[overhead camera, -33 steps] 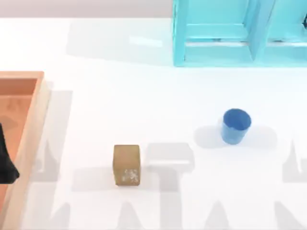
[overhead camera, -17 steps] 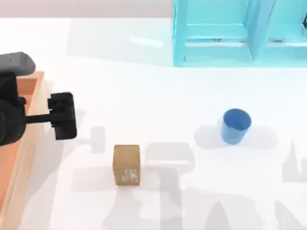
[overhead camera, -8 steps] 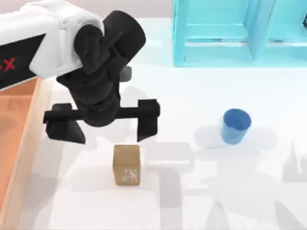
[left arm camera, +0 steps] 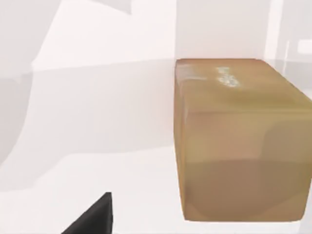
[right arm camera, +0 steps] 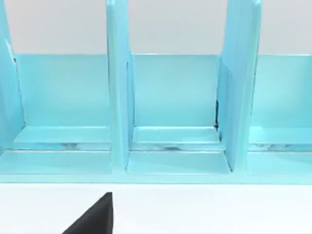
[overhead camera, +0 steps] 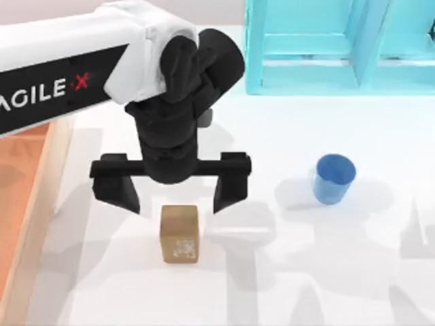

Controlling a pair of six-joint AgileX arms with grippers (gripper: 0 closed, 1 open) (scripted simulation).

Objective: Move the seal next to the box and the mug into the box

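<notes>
1 arm working: left gripper (overhead camera: pixel 173 190) spread wide, above and just behind seal (overhead camera: pixel 180 233). Next: advance, descend, clamp, carry beside box (overhead camera: pixel 27 217).

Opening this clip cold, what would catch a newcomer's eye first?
The left gripper, fingers spread wide, hangs over the table's middle, just behind the tan seal. To the right stands the blue mug, alone on the white table. The orange box lies at the left edge and a cyan shelf unit at the back.
</notes>
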